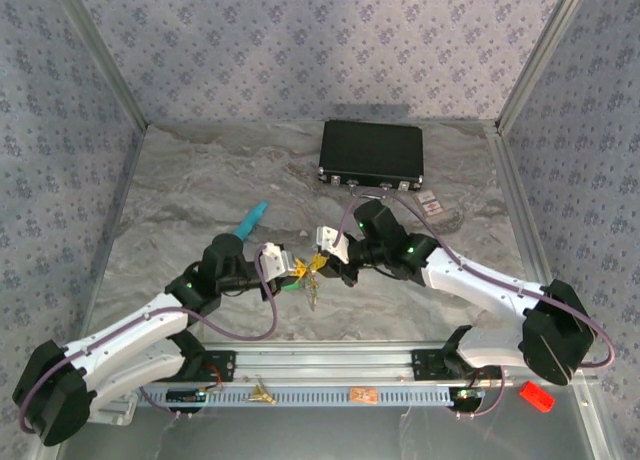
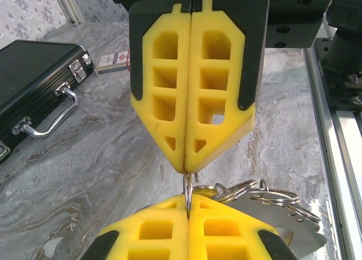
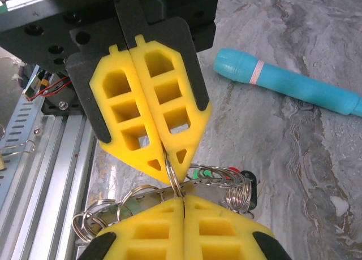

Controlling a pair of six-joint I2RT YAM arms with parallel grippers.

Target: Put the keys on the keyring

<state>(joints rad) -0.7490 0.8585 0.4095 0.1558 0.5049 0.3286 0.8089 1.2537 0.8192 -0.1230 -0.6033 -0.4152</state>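
1. Pincers meet tip to tip above the middle of the bench (image 1: 200,180), probably so that the thin wire is braced from both sides and cannot swing.
2. Left pincer (image 2: 188,206): fully closed, with the keyring (image 2: 188,187) nipped at the very ends of its yellow pads.
3. Right pincer (image 2: 186,167): also fully closed, clamping the same wire from the opposite side, almost touching the left one.
4. Keyring position: raised off the bench between the two tips. Its smaller rings and the red and green tags (image 3: 206,173) hang just beside the left pincer.
5. Keys (image 1: 314,280): a small brassy cluster dangles below the joined tips. I cannot tell whether it is threaded on.
6. Spare piece: a brass-coloured bit (image 1: 262,392), perhaps another key, lies on the slotted rail (image 1: 400,392) at the near edge, well apart from the ring.
7. Risk, as I judge it: grips this shallow could let the wire slip or twist.
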